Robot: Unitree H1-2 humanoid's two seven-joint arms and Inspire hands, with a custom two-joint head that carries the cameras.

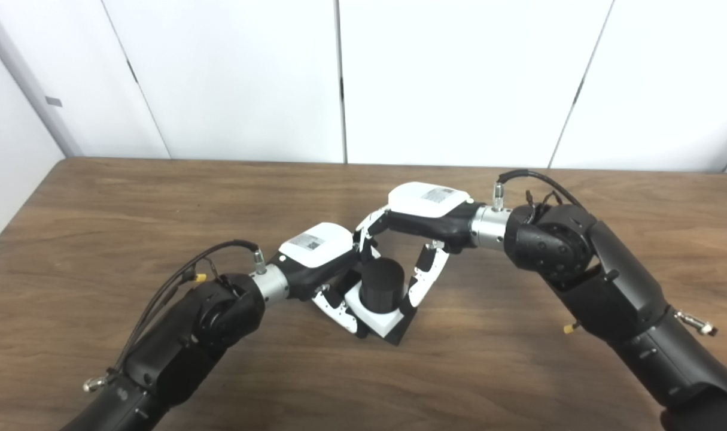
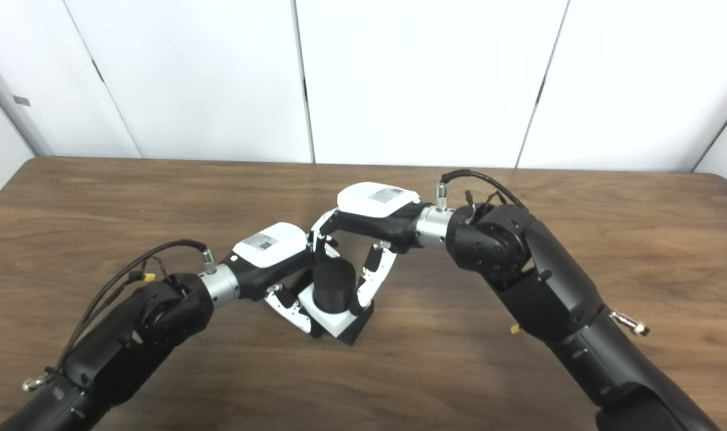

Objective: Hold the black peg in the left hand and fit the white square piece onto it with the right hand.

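My left hand (image 1: pixel 315 263) holds the black peg just above the table (image 1: pixel 130 227). My right hand (image 1: pixel 420 230) is around the white square piece, already on it. I should push down straight and slow

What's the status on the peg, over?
Left hand closed and right hand part open around the assembly. Peg stands through the white piece, on the table. Nothing in the way.

Brown wooden table (image 1: pixel 130 203) filling the lower frame, white wall panels (image 1: pixel 459 78) across the top, dark seams between panels
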